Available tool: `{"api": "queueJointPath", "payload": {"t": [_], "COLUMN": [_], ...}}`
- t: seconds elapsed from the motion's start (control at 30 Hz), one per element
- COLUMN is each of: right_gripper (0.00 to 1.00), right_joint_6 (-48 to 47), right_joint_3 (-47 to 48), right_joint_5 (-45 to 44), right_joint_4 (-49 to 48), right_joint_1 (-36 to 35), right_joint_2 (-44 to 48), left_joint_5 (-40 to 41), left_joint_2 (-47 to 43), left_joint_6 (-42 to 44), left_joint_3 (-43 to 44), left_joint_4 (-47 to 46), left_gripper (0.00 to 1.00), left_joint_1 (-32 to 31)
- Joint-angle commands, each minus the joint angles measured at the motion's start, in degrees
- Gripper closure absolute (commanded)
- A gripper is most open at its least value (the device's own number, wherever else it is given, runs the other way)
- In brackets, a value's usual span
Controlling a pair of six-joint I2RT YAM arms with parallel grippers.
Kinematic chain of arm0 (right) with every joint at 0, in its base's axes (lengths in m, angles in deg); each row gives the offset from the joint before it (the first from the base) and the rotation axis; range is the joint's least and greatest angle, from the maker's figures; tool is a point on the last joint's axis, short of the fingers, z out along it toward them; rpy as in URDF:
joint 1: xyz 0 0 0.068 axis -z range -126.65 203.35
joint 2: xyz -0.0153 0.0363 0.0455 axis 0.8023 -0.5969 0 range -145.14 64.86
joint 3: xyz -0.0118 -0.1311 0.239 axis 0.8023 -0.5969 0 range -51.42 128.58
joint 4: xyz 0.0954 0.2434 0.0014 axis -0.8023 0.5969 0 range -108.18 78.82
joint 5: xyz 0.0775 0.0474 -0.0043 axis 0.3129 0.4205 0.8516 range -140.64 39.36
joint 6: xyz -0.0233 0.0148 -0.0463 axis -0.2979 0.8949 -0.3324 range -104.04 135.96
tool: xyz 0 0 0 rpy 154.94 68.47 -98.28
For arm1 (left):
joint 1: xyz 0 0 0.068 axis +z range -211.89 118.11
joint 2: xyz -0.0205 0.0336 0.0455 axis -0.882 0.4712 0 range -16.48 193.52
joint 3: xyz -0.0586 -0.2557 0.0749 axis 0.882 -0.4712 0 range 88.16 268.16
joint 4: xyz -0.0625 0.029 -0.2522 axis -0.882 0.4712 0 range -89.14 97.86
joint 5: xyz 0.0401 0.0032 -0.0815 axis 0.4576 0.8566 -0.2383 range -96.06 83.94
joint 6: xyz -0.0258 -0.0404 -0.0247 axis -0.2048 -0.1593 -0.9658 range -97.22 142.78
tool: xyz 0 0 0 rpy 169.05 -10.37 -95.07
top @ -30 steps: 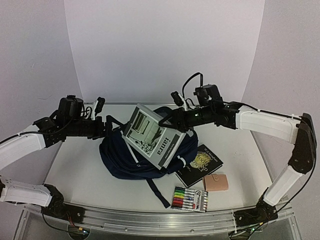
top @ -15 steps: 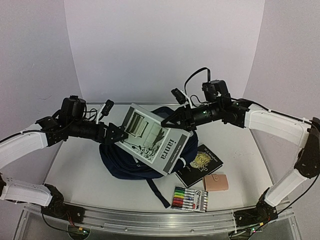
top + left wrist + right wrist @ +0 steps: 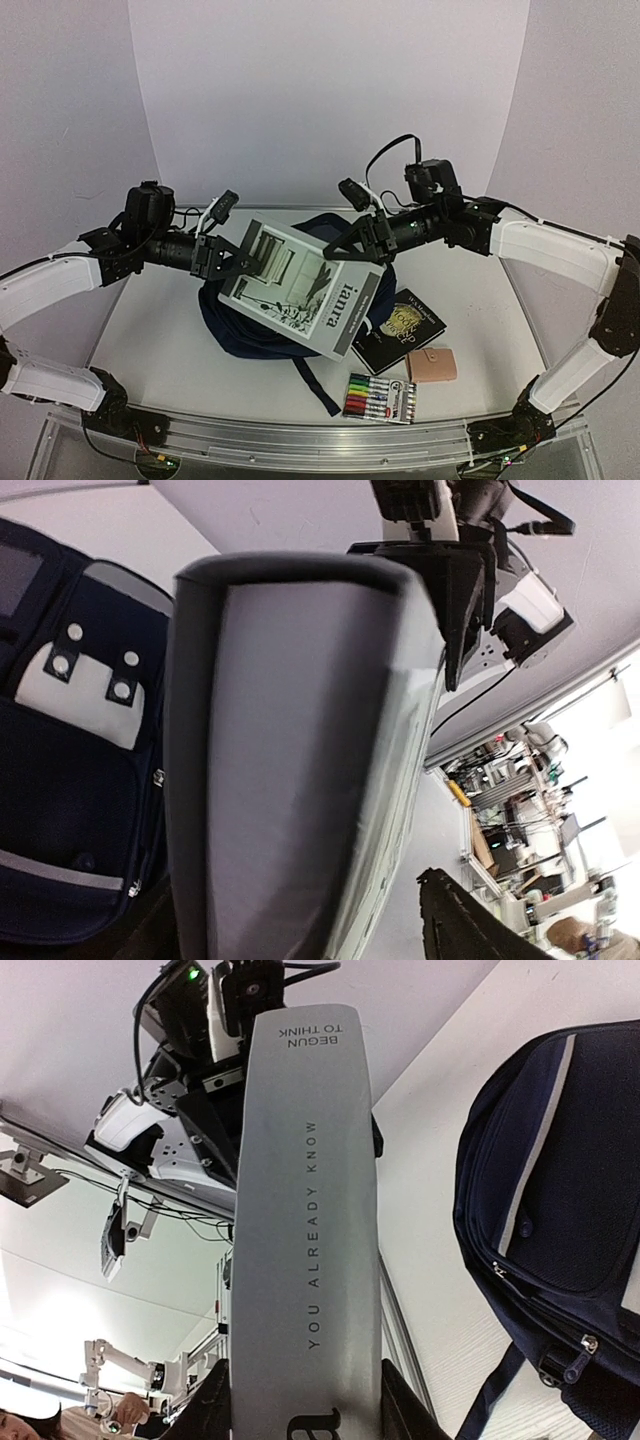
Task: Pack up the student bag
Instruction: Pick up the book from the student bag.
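My left tool (image 3: 230,264) is open around the left edge of a grey book (image 3: 300,290), and my right tool (image 3: 360,242) is clamped on its far right corner. Between them, the book hangs tilted in the air. Directly under it the student bag (image 3: 235,322) lies on the bench (image 3: 150,330), partly hidden by the cover. To the bag's right, on the bench, lie a black book (image 3: 402,328), a tan wallet (image 3: 436,366) and a pack of markers (image 3: 380,398).
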Motion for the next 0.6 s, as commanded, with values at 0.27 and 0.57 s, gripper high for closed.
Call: {"api": "queueJointPath", "payload": {"t": [0.27, 0.57], "right_gripper": [0.38, 0.14], "right_joint_6": [-3.1, -3.9], "right_joint_3": [2.5, 2.7], "right_joint_5": [-10.0, -30.6], "right_joint_4": [-1.9, -0.4], "right_joint_1": [-0.2, -0.2], "right_joint_2": [1.4, 3.2], "left_joint_5": [-2.9, 5.1], "left_joint_2": [-1.1, -2.2], "left_joint_6": [-5.3, -9.9], "left_joint_3": [-1.7, -0.8], "left_joint_4": [-9.8, -9.8], "left_gripper": [0.68, 0.82], "left_joint_1": [-0.2, 2.5]}}
